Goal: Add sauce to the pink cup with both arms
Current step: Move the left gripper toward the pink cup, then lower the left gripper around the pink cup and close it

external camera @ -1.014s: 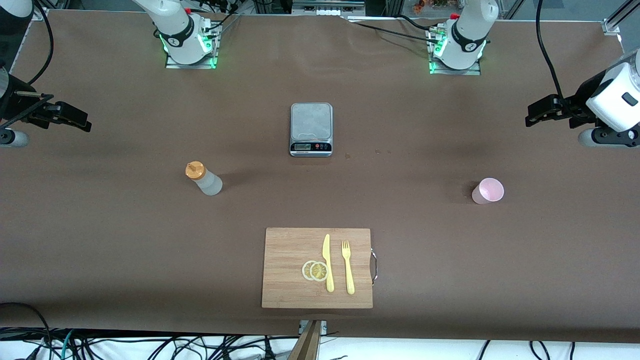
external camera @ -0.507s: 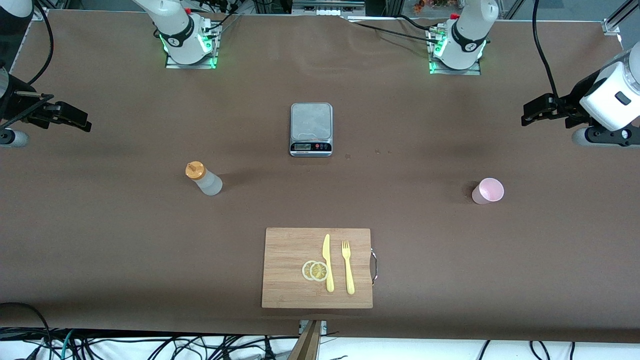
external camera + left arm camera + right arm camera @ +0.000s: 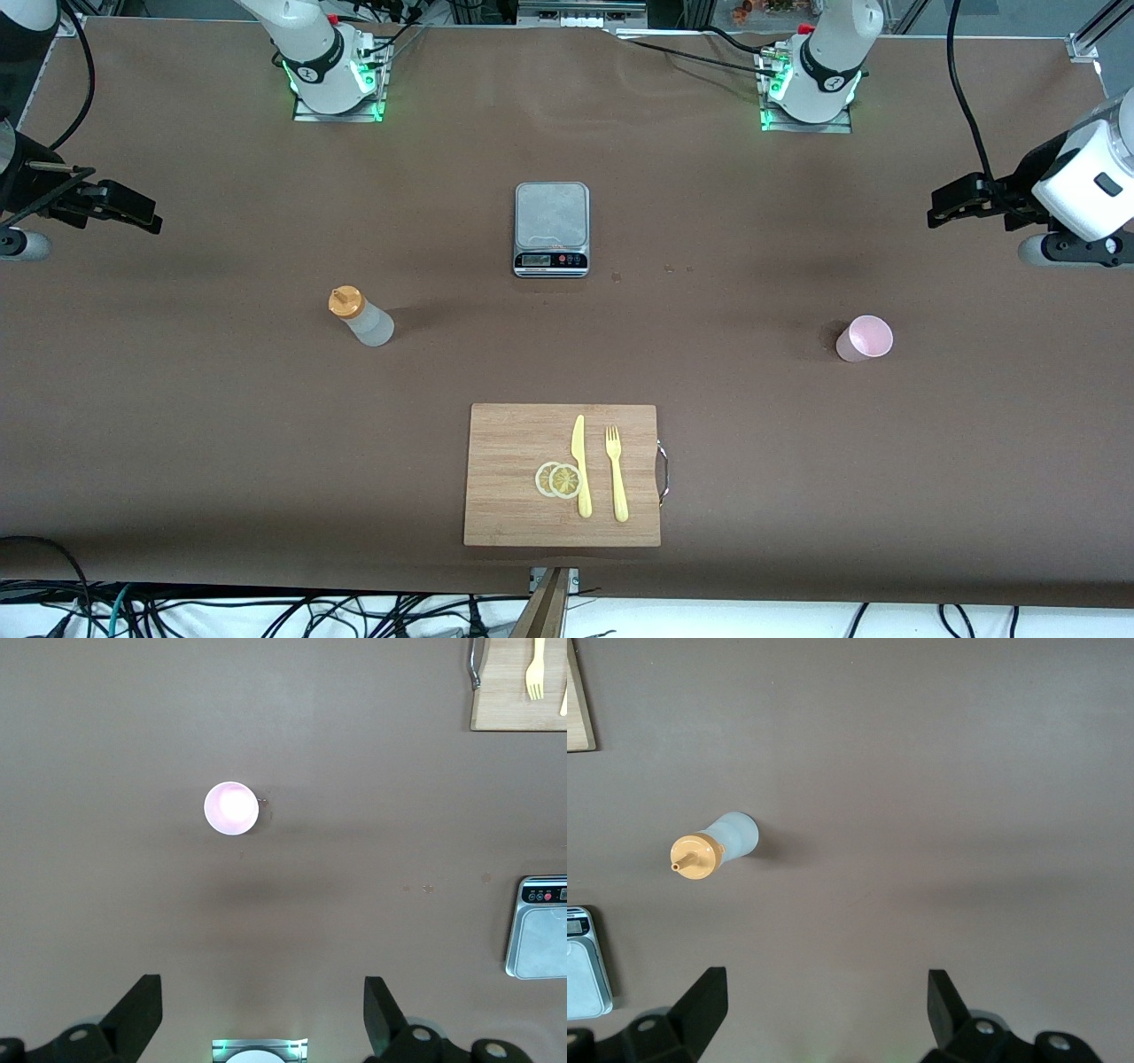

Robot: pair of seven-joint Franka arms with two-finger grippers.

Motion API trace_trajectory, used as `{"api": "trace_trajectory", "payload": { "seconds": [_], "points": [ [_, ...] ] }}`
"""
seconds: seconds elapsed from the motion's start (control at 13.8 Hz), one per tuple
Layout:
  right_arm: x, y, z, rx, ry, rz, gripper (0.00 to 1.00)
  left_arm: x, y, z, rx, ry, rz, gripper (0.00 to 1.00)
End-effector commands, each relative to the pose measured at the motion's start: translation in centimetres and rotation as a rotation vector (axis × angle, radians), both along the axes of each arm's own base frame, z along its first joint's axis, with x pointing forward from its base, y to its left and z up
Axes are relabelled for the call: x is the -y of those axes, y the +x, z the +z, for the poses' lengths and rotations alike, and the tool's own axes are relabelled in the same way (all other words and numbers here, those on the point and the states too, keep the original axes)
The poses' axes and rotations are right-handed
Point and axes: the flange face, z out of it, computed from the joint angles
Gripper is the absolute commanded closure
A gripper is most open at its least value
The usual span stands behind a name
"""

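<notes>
Judging nothing done yet, I hold my left gripper point(image 3: 257, 1014) and right gripper point(image 3: 824, 1010) high over the table ends, jaws spread and empty, with the sauce bottle point(image 3: 361, 316) upright toward the right arm's end and the pink cup point(image 3: 865, 338) standing well apart toward the left arm's end, both ungrasped.

The sauce point(image 3: 361, 317), a whitish squeeze bottle with an orange nozzle cap, stood upright toward my right arm's end of the table. The pink cup point(image 3: 865, 338) stood upright, mouth up and apparently empty, toward my left arm's end.
</notes>
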Motion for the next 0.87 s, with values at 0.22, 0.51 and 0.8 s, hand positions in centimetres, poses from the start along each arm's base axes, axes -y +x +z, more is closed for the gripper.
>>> {"api": "trace_trajectory", "payload": {
  "seconds": [0.22,0.51,0.8],
  "points": [
    [-0.1,0.3,0.4,0.01,-0.004,-0.01,0.0,-3.3,4.0,-7.3,-0.018,-0.013,0.037,0.0],
    [-0.1,0.3,0.4,0.01,-0.004,-0.01,0.0,-4.5,6.2,-15.9,-0.002,-0.001,-0.059,0.0],
    [-0.1,0.2,0.3,0.008,-0.004,-0.01,0.0,-7.3,6.9,-22.9,0.012,0.013,-0.113,0.0]
  ]
}}
